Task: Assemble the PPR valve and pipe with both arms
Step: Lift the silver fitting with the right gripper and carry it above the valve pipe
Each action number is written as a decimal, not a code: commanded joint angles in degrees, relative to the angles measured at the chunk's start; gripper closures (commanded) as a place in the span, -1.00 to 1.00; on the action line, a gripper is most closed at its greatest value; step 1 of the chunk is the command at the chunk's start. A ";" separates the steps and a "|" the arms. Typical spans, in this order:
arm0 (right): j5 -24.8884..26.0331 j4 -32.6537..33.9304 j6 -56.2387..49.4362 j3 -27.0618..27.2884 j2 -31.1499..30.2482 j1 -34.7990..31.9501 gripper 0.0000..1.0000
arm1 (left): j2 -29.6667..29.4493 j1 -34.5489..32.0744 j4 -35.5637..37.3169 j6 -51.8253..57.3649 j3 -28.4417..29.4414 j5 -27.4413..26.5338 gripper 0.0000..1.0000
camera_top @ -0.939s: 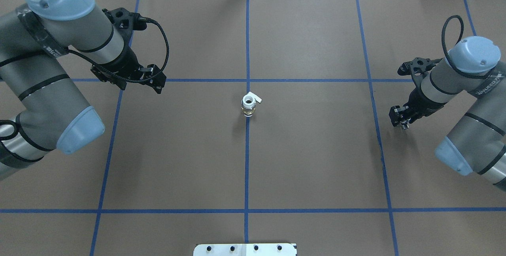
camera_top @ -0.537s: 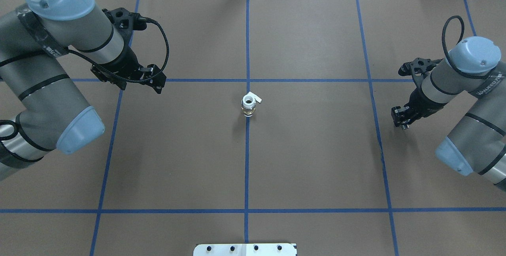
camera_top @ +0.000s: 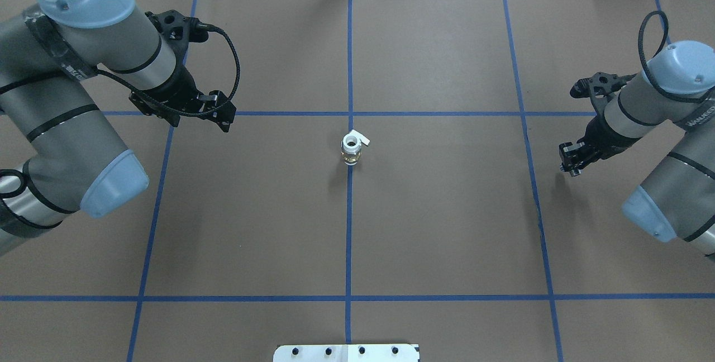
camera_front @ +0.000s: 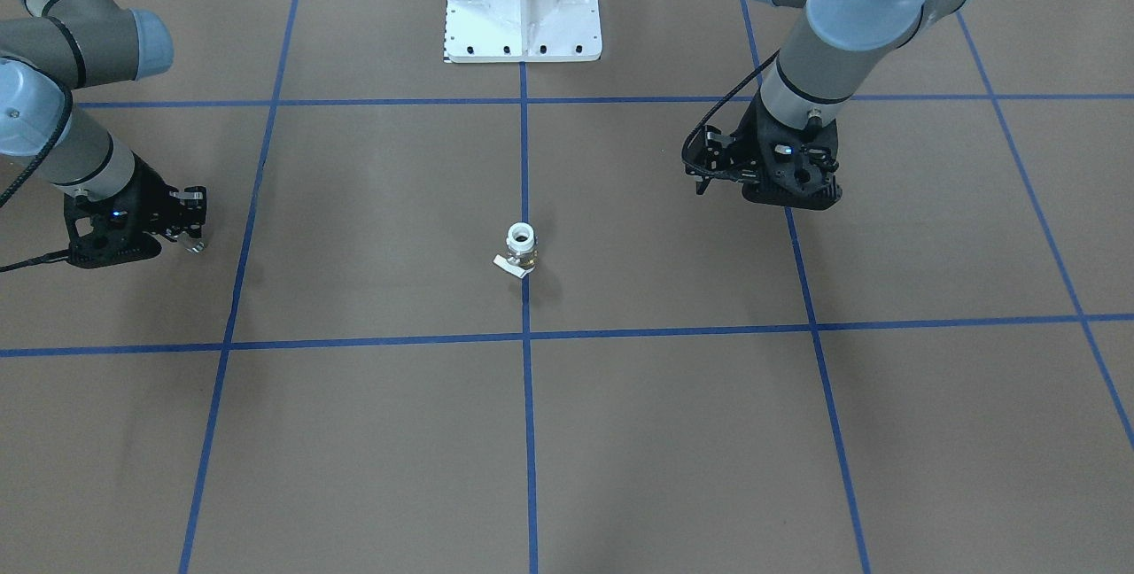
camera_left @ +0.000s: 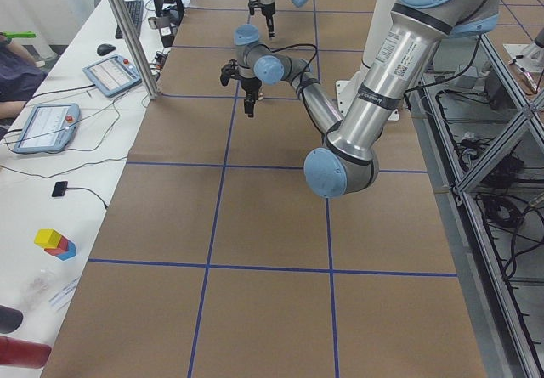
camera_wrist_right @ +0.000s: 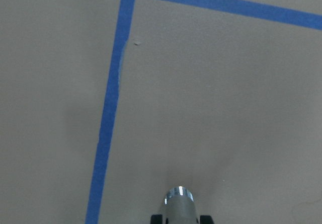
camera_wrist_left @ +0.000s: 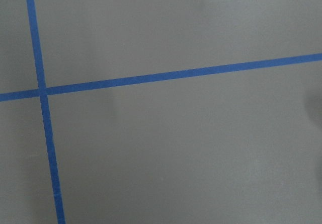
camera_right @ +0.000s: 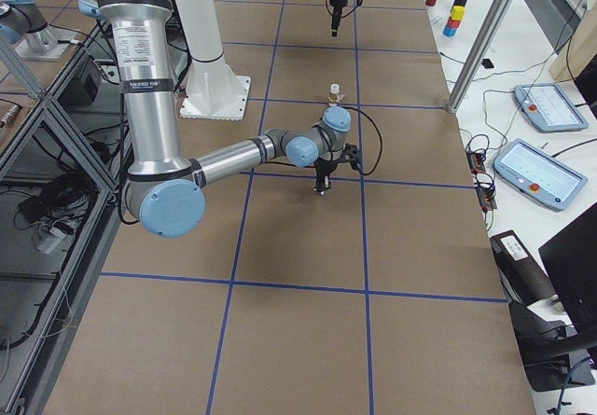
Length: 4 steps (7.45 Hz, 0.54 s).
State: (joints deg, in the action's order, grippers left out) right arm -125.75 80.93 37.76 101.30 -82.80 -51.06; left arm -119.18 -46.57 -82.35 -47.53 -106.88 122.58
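The PPR valve (camera_top: 351, 148) stands upright on the centre blue tape line, white collar up and its small white lever to one side; it also shows in the front-facing view (camera_front: 520, 251). My right gripper (camera_top: 572, 166) hovers far to the valve's right, shut on the small silver pipe (camera_front: 192, 244). In the right wrist view the pipe (camera_wrist_right: 179, 205) points down at the brown table between the finger pads. My left gripper (camera_top: 219, 112) hangs open and holds nothing, above the tape cross far to the valve's left; its wrist view shows only tabletop.
Brown paper with a blue tape grid (camera_top: 349, 239) covers the table. The white robot base plate (camera_front: 523, 16) sits at the robot's edge. Along the operators' side runs a white bench with tablets (camera_right: 552, 174), cables and coloured blocks (camera_left: 55, 243).
The right arm has drawn back and risen slightly, carrying the pipe a little up and to the right in the overhead view. The left arm and the valve have not moved.
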 commanded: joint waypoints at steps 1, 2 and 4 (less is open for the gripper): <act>-2.56 16.09 0.03 4.60 8.21 -4.98 1.00 | 0.52 -0.10 0.00 0.77 -0.35 0.12 -1.00; -2.57 24.97 0.12 4.61 15.93 -5.27 1.00 | 0.79 -0.62 -0.09 1.04 -0.96 0.03 -1.00; -2.31 28.05 2.13 3.13 23.71 -4.57 1.00 | 3.59 -3.68 0.00 8.03 -1.75 0.47 -1.00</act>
State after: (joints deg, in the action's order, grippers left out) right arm -128.07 106.16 38.53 105.28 -64.55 -55.86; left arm -117.33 -48.11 -82.38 -43.64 -108.22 122.68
